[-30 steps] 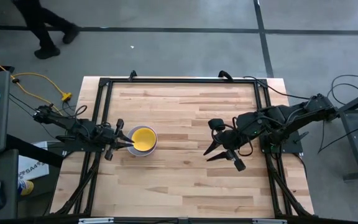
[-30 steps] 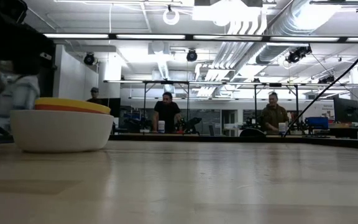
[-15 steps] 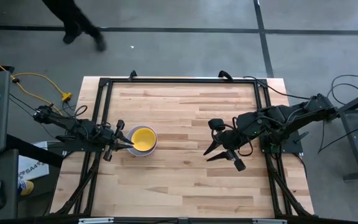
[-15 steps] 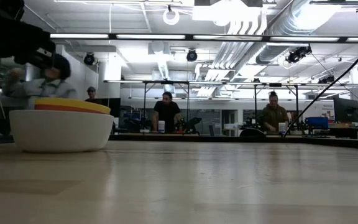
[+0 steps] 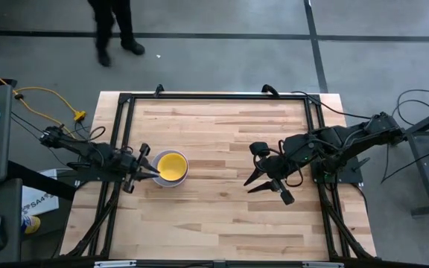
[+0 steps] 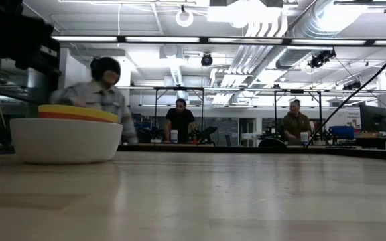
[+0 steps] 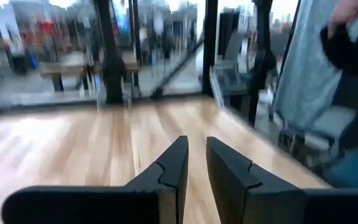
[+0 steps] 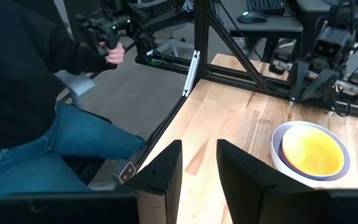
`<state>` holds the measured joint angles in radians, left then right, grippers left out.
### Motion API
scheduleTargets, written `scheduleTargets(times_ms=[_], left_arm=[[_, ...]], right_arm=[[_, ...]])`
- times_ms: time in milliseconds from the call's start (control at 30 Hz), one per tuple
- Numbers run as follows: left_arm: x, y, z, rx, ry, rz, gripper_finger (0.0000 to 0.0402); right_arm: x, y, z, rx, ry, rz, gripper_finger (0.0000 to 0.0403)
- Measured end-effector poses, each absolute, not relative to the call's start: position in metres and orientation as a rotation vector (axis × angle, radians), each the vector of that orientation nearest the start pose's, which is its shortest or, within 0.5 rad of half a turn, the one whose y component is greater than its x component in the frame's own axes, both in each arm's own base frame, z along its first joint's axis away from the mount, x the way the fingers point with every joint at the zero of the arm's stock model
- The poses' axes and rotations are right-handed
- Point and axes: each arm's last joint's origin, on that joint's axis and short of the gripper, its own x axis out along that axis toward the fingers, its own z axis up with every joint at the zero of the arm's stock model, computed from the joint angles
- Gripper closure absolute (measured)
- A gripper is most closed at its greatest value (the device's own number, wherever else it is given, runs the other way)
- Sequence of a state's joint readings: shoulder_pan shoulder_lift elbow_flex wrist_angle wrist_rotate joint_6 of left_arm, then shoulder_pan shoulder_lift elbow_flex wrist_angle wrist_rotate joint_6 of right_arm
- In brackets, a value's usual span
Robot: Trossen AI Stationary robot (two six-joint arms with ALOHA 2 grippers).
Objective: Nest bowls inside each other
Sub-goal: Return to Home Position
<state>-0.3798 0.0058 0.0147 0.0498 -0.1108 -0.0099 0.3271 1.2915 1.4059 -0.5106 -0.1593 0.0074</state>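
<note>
Nothing on the tabletop [image 5: 222, 134] has shifted in the last second: the bowls [image 5: 172, 168] sit as 1 nested stack left of centre, yellow uppermost, and only a person [image 5: 114, 26] beyond the far edge has walked on. The left gripper [image 5: 155, 170] hovers well above the stack's rim, fingers narrowly parted and empty. The right gripper [image 5: 250, 184] hangs well apart, fingers spread, so nesting looks finished and only pulling back remains.
</note>
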Motion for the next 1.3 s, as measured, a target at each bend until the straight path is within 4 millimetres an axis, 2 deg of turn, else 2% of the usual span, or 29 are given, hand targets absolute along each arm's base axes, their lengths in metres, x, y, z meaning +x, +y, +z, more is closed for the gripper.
scheduleTargets(times_ms=[467,1300], left_arm=[[0.0914,-0.0336,0.1709,-0.025,0.016,-0.288,0.0343],[0.0915,-0.0335,0.1722,-0.031,0.005,-0.282,0.0343]], right_arm=[[0.2567,0.0919,0.4076,-0.003,0.407,0.473,0.0309],[0.2569,0.0928,0.4093,0.001,0.389,0.505,0.0309]])
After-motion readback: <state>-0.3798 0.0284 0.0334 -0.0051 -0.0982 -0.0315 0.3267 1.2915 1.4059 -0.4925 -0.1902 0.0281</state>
